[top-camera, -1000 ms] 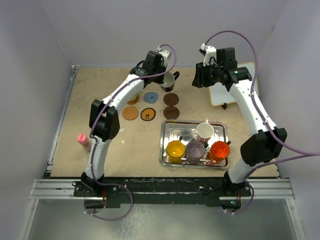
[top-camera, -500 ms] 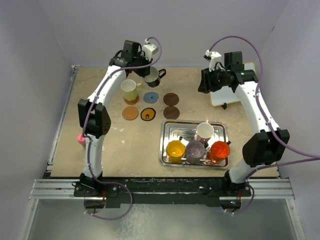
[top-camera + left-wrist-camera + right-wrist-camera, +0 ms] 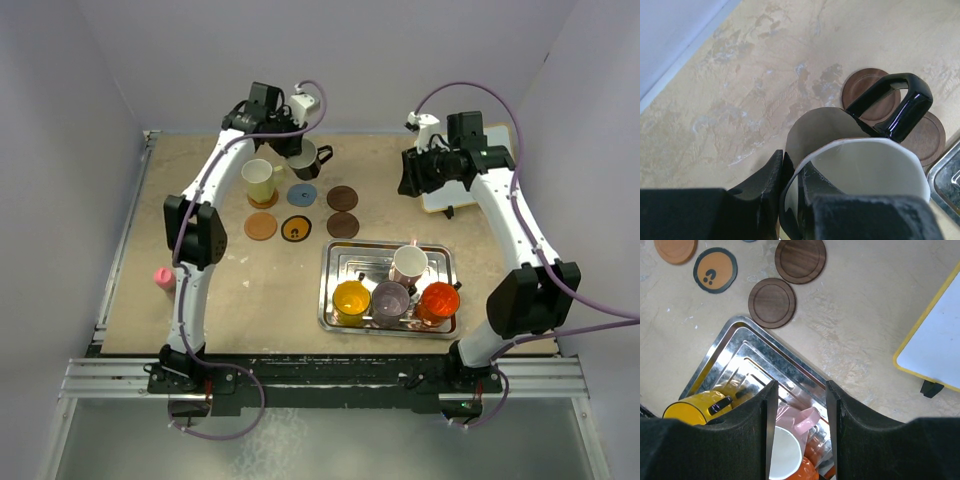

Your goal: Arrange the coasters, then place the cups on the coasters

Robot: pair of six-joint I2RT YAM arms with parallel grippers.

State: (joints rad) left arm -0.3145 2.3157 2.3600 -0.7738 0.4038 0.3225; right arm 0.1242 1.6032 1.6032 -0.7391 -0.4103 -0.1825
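Black mug (image 3: 308, 158) pinched at rim by left gripper (image 3: 792, 175), held just beyond blue coaster (image 3: 302, 194). We count six coasters arranged, cream cup (image 3: 259, 178) seated on one, four cups waiting in tray (image 3: 335, 262). Right gripper (image 3: 799, 395) parted, empty.

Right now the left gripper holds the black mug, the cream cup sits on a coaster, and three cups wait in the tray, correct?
Not three: the top view shows four cups in the tray. The left gripper does hold the black mug, and the cream cup sits on a coaster.
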